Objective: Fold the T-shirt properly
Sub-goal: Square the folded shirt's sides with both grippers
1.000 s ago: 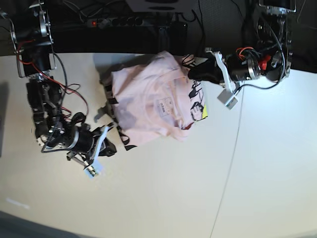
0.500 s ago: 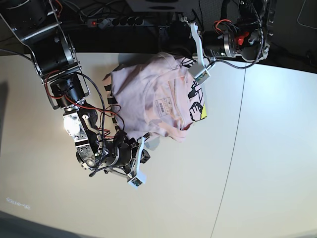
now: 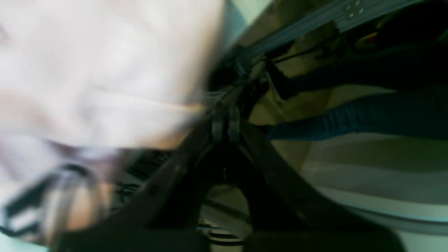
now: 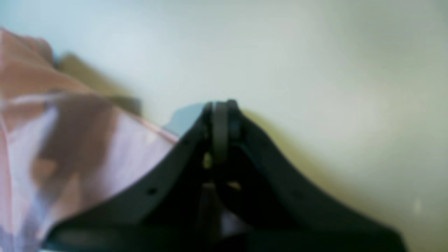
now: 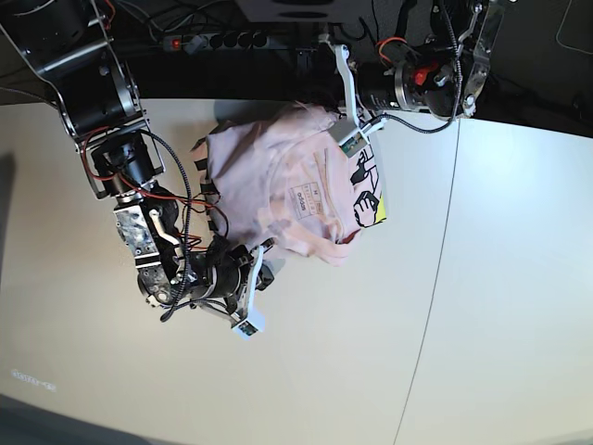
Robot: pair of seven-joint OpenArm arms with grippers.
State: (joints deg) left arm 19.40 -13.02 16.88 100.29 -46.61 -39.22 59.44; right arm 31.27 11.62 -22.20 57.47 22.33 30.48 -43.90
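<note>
Lying left of centre towards the far side of the table (image 5: pixel 519 306), the T-shirt (image 5: pixel 269 199) is a rumpled bundle. It should handle as light, soft and floppy, sliding or bunching if pushed; a near corner or the far fold, pinched through all layers, looks the best hold. Its outline is nearly square, so the long axis is uncertain, perhaps running far left to near right; I cannot tell where the collar points. Both pairs of jaws are closed, with no cloth seen between them: the left pair over the far edge, the right pair by the near-left edge. The label (image 5: pixel 305 199) faces up, right of the bundle's middle.
</note>
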